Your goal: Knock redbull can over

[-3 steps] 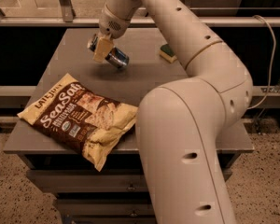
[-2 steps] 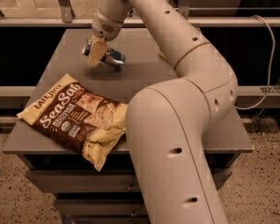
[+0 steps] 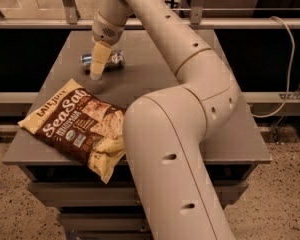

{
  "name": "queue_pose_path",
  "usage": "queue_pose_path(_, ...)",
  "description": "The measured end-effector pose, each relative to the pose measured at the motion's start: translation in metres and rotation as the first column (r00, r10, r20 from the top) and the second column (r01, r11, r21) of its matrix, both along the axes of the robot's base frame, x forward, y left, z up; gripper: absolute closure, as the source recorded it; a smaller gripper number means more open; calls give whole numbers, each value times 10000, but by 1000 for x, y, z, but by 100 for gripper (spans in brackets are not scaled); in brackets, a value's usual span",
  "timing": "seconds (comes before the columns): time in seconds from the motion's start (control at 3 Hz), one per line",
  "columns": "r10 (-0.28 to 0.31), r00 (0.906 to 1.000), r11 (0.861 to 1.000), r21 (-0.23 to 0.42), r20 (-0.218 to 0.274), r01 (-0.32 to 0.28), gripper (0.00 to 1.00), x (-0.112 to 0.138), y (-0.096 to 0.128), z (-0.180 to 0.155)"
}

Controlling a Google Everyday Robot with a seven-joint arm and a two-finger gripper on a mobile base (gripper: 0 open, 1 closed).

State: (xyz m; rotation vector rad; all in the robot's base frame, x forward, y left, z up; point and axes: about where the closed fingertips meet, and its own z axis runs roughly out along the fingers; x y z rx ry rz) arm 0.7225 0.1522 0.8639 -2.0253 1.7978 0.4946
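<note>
Toward the far left part of the table (image 3: 57,71), the redbull can (image 3: 115,59) lies on its side, its length running left to right across the surface, one end poking out to each side of my gripper (image 3: 96,70). A second ago it was held tilted in my gripper, and now it is flat on the table, so I judge the work is done.

My gripper hangs just in front of the can, pointing down toward the table and covering the can's middle. I cannot tell whether it touches the can or only overlaps it from this angle, but it is open. It holds nothing. Since the earlier moments it has swung leftward, which fits carrying the can left and setting it down.

My arm (image 3: 190,84) reaches in from the near right and bends back over the table, hiding much of the right side. Nearer the front left edge lies the chip bag (image 3: 75,126), well apart from the can and in the same place as before. What remains, I think, is only to draw back without rolling the can off the table.
</note>
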Motion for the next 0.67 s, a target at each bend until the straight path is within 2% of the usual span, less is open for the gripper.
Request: queue_pose_path(0.67, 41, 10000, 10000, -35, 3, -41, 0, 2, 3, -2)
